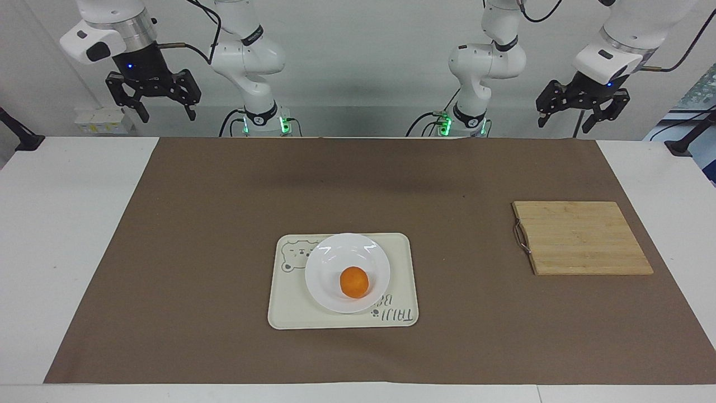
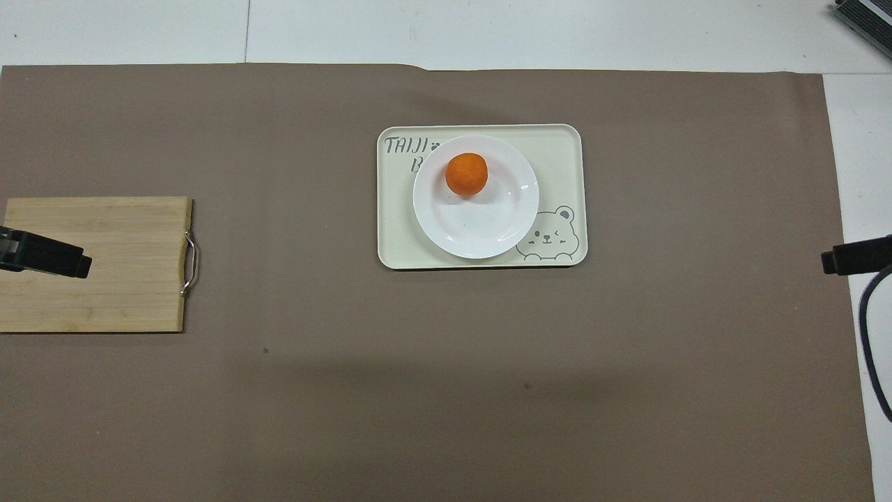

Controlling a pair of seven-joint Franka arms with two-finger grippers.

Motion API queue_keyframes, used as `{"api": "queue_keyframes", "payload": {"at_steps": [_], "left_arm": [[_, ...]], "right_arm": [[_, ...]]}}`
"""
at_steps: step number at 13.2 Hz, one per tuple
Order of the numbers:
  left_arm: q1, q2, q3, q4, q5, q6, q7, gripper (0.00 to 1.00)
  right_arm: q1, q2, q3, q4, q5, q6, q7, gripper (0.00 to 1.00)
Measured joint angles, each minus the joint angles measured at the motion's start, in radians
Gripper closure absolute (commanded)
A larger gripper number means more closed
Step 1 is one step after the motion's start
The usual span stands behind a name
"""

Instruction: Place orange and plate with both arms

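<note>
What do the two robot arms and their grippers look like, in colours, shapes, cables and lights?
Both arms are glossy white, built of rounded jointed segments with black rings at the joints. A silver metal collar shows above the right gripper. The left gripper and the right one are black, two-fingered link frames, each with a small blue light above. Thin black cables loop along the arms. The bases glow green.

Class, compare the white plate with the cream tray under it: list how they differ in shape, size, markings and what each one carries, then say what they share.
Shape: the plate is round; the tray is rectangular with rounded corners.
Size: the tray is larger, showing past the plate's rim on every side.
Markings: the plate is plain glossy white; the tray is cream with a bear drawing and lettering.
Load: the plate carries the orange; the tray carries the plate.
Shared: both are shallow, pale and lie flat.
</note>
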Motion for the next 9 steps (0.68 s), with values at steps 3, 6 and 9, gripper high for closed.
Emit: {"api": "queue_keyframes", "payload": {"at_steps": [3, 6, 9], "left_arm": [[0.0, 0.0, 0.0, 0.0, 0.0, 0.0, 0.0, 0.0], [0.0, 0.0, 0.0, 0.0, 0.0, 0.0, -0.001, 0.0], [0.0, 0.0, 0.001, 0.0, 0.0, 0.0, -0.001, 0.0]], "right_arm": [[0.0, 0.0, 0.0, -0.002, 0.0, -0.001, 0.0, 0.0], [0.0, 0.0, 0.001, -0.002, 0.005, -0.007, 0.0, 0.0], [0.0, 0.0, 0.0, -0.002, 0.012, -0.007, 0.0, 0.0]]}}
